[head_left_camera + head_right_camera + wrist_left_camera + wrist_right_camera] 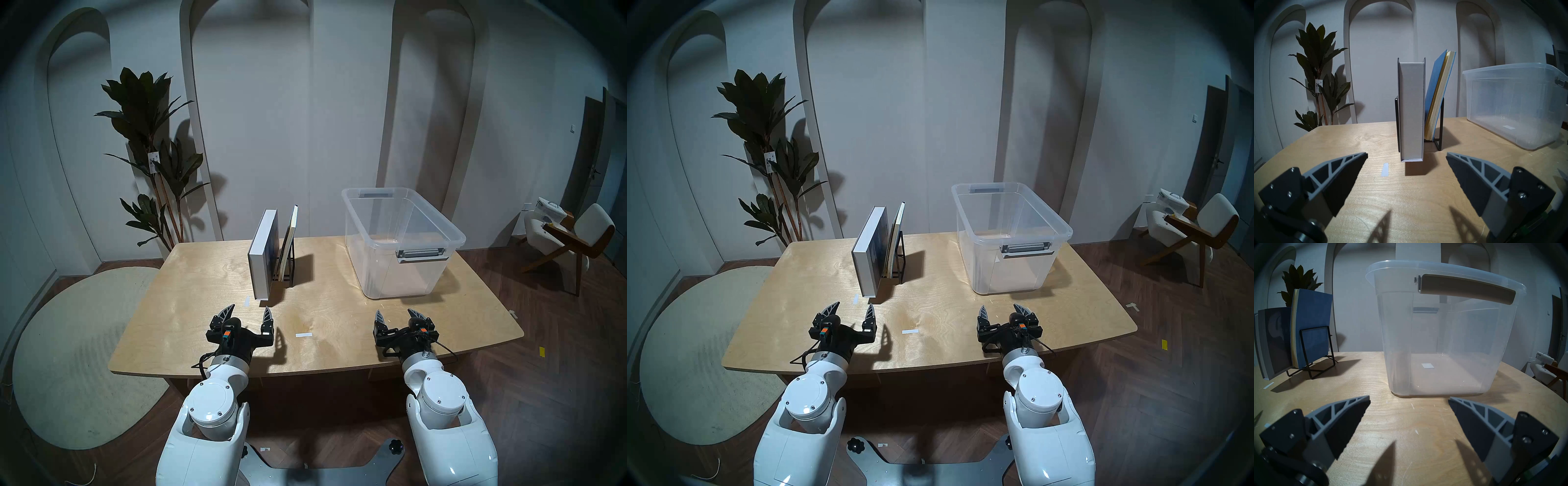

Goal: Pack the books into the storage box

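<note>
Nothing is packed yet: the books (264, 254) stand in the rack (286, 271) on the table (203, 305), the box (403, 244) is empty; both the left tool (249, 312) and right tool (399, 315) are spread, and the thick book must be reached first

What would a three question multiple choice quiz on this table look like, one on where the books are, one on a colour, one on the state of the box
1. The thick white hardback stands:
A. in the black wire rack
B. in the storage box
C. flat on the table

2. The leaning thin book has a cover that is:
A. red
B. blue
C. green

3. The storage box is:
A. lidded
B. full
C. open and empty

Answers:
1. A, its far end sits between the rack's frames.
2. B, blue in the left wrist view.
3. C, no lid, bare floor showing.
</note>
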Available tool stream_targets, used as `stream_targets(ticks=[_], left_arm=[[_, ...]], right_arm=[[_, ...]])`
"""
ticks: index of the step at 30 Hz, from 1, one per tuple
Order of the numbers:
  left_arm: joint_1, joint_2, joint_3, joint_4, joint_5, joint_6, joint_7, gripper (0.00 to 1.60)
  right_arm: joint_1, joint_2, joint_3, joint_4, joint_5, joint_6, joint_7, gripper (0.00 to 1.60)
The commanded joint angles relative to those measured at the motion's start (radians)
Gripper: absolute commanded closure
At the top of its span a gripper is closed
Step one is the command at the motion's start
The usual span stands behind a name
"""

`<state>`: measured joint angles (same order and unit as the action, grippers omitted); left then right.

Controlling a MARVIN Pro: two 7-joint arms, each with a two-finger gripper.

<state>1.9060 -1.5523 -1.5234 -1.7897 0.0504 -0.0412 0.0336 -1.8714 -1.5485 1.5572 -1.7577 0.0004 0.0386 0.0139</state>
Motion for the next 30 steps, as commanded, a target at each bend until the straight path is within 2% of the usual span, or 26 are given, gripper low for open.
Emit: stream_targets(ticks=[1, 3, 4, 5, 6, 7, 8, 9, 10, 11, 12, 13, 14, 15, 16, 19, 24, 27, 28, 30], left_arm=[[-0.012, 0.044, 0.019, -0.014, 0.07, -0.113, 0.004, 0.0], [-0.021, 0.072, 0.021, 0.0, 0.142, -0.144, 0.028, 0.0], [-0.024, 0.077, 0.014, 0.004, 0.122, -0.154, 0.012, 0.0], [-0.032, 0.07, 0.007, 0.012, 0.136, -0.16, 0.032, 0.0], [-0.041, 0.06, -0.006, 0.011, 0.1, -0.135, 0.021, 0.0], [-0.048, 0.056, -0.011, 0.016, 0.11, -0.138, 0.035, 0.0], [-0.057, 0.085, -0.006, 0.016, 0.17, -0.117, 0.041, 0.0], [-0.062, 0.088, -0.011, 0.01, 0.145, -0.092, 0.019, 0.0], [-0.07, 0.09, -0.013, 0.019, 0.149, -0.106, 0.023, 0.0], [-0.075, 0.091, -0.019, 0.021, 0.134, -0.109, 0.013, 0.0], [-0.08, 0.076, -0.037, 0.02, 0.053, -0.114, -0.018, 0.0], [-0.085, 0.072, -0.046, 0.026, 0.035, -0.138, -0.016, 0.0], [-0.091, 0.066, -0.051, 0.035, 0.063, -0.175, 0.019, 0.0], [-0.093, 0.073, -0.054, 0.031, 0.066, -0.172, 0.012, 0.0], [-0.098, 0.072, -0.065, 0.031, 0.016, -0.188, -0.02, 0.0], [-0.117, 0.089, -0.077, 0.028, -0.011, -0.188, -0.051, 0.0], [-0.147, 0.074, -0.087, 0.038, -0.19, -0.218, -0.15, 0.0], [-0.152, 0.071, -0.074, 0.04, -0.268, -0.223, -0.198, 0.0], [-0.152, 0.085, -0.065, 0.043, -0.28, -0.226, -0.219, 0.0], [-0.158, 0.106, -0.053, 0.057, -0.251, -0.234, -0.249, 0.0]], right_arm=[[0.003, 0.0, 0.0, -0.019, 0.0, -0.003, 0.0, 0.0], [0.003, 0.0, 0.0, -0.019, 0.0, -0.004, 0.0, 0.0], [0.003, 0.0, 0.0, -0.019, 0.0, -0.004, 0.0, 0.0], [0.003, 0.0, 0.0, -0.019, 0.0, -0.003, 0.0, 0.0], [0.003, 0.0, 0.0, -0.019, 0.0, -0.003, 0.0, 0.0], [0.003, 0.0, 0.0, -0.019, 0.0, -0.003, 0.0, 0.0], [0.003, 0.0, 0.0, -0.019, 0.0, -0.004, 0.0, 0.0], [0.003, 0.0, 0.0, -0.019, 0.0, -0.004, 0.0, 0.0], [0.003, 0.0, 0.0, -0.019, 0.0, -0.004, 0.0, 0.0], [0.003, 0.0, 0.0, -0.019, 0.0, -0.003, 0.0, 0.0], [0.003, 0.0, 0.0, -0.019, 0.0, -0.004, 0.0, 0.0], [0.003, 0.0, 0.0, -0.019, 0.0, -0.004, 0.0, 0.0], [0.003, 0.0, 0.0, -0.018, 0.0, -0.004, 0.0, 0.0], [0.003, 0.0, 0.0, -0.018, 0.0, -0.004, 0.0, 0.0], [0.003, 0.0, 0.0, -0.018, 0.0, -0.004, 0.0, 0.0], [0.004, 0.0, 0.0, -0.018, 0.0, -0.004, 0.0, 0.0], [0.004, -0.001, 0.0, -0.016, 0.0, -0.004, 0.0, 0.0], [0.004, -0.001, 0.0, -0.016, 0.0, -0.005, 0.0, 0.0], [0.004, -0.001, 0.0, -0.017, 0.0, -0.004, 0.0, 0.0], [0.003, -0.001, 0.0, -0.018, 0.0, -0.004, 0.0, 0.0]])
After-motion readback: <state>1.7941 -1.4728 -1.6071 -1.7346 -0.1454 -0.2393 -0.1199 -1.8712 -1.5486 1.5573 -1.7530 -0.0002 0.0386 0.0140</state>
